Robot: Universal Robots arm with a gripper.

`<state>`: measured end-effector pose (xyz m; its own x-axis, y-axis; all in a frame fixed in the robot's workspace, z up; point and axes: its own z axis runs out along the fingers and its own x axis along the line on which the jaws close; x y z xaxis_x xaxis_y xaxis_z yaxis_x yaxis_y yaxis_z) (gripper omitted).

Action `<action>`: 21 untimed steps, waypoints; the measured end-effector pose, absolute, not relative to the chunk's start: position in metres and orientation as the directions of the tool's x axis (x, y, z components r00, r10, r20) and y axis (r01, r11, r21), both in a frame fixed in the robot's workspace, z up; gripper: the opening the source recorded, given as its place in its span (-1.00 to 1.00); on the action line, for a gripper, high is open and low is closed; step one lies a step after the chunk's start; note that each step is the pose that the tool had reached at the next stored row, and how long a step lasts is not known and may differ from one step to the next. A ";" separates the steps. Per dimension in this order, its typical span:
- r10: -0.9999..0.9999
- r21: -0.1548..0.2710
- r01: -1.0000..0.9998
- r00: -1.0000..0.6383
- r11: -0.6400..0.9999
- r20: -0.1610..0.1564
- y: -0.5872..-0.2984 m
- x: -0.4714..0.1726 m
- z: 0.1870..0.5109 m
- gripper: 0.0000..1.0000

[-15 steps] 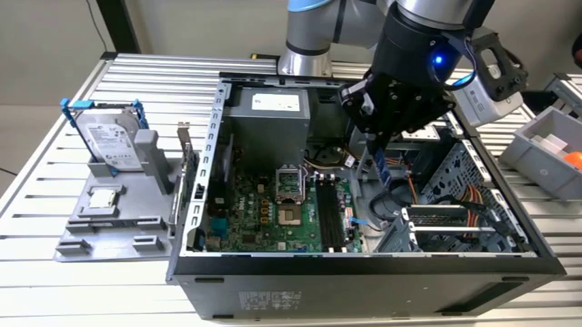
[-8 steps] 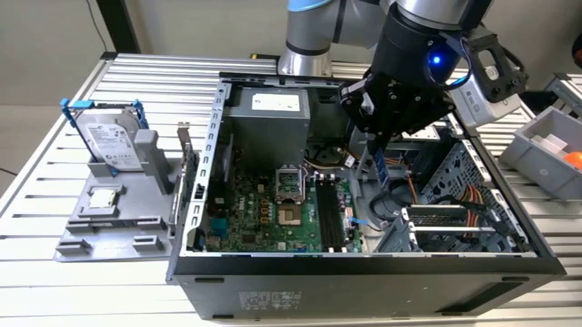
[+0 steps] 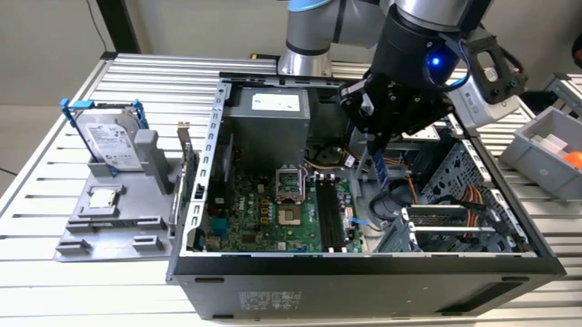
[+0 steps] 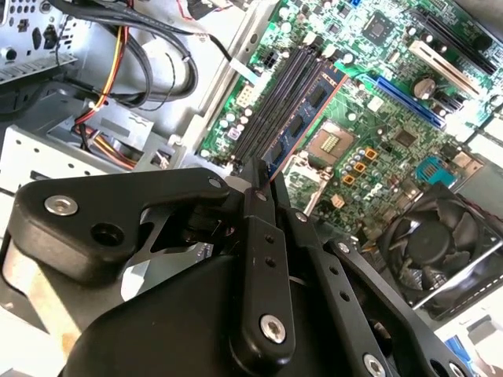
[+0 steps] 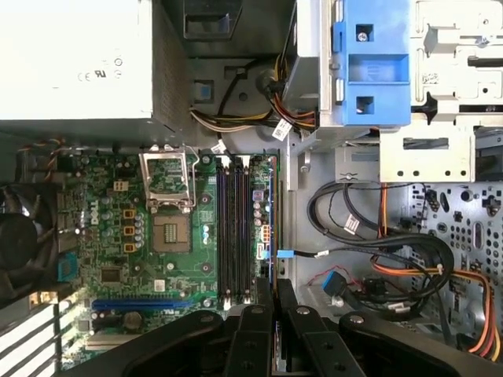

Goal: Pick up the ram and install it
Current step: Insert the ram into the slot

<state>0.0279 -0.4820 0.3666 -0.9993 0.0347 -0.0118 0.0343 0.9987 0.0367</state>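
Here the gripper (image 4: 266, 179) is clamped on the ram (image 4: 306, 114). Its 2 jaws press against the flat faces of the stick, and the blue-dark board with its row of chips juts out past them toward the motherboard (image 4: 393, 118).

In the second wrist view, the ram's long axis runs the same way as the black memory slots (image 4: 271, 102). It looks parallel to them and just beside them, on the side nearer the bundled cables (image 4: 157, 71), not over them.

In the exterior view the arm reaches down into the open computer case (image 3: 364, 276). The ram shows under the gripper as a thin strip that appears raised off the board. The slots lie lower and toward the exterior view's left of it.

By my reading, the stick is lined up in direction but not yet seated. What separates it from the slots is a small sideways offset and the drop in height.
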 end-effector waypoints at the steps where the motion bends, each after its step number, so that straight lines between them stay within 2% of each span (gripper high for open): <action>1: 0.035 0.037 0.034 -0.999 0.999 -0.012 -0.482 0.028 0.366 -1.00; 21: 0.039 0.037 0.038 -0.999 0.999 -0.013 -0.476 0.023 0.359 -1.00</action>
<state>0.0233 -0.4759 0.3589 -0.9992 0.0387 -0.0126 0.0382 0.9986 0.0368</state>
